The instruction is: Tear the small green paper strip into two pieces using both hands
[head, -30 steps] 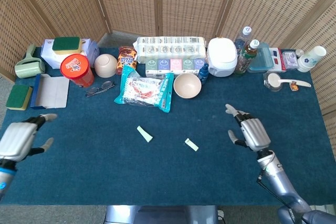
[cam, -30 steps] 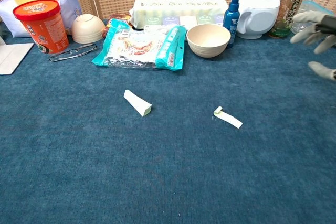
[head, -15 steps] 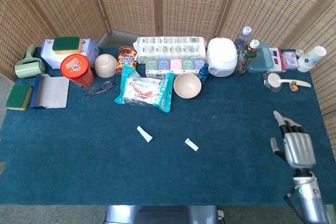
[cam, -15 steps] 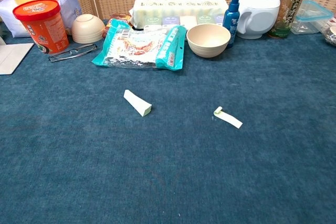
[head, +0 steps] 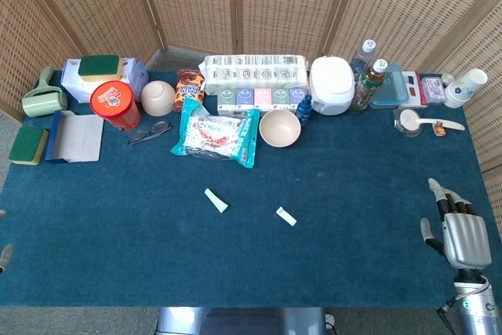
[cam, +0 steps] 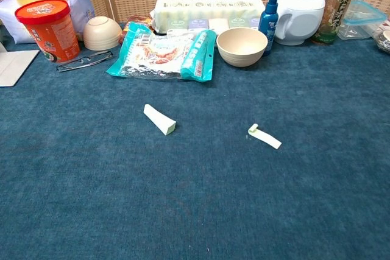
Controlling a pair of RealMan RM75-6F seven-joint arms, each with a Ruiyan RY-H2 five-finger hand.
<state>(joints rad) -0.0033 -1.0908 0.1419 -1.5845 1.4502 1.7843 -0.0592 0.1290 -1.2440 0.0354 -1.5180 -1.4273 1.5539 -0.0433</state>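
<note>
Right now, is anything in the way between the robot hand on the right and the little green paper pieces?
Nothing visible is. The right robot hand hovers near the table's right edge, and only bare blue cloth lies between it and the two paper pieces. The bowl and snack bag sit farther back.

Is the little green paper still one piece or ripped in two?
Ripped: two separate green paper pieces lie apart on the blue tablecloth.

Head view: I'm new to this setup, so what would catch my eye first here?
Two pale green paper pieces lie apart on the bare middle of the blue table. The right hand, holding nothing, sits at the near right corner. A red tub stands out in the clutter along the far edge.
</note>
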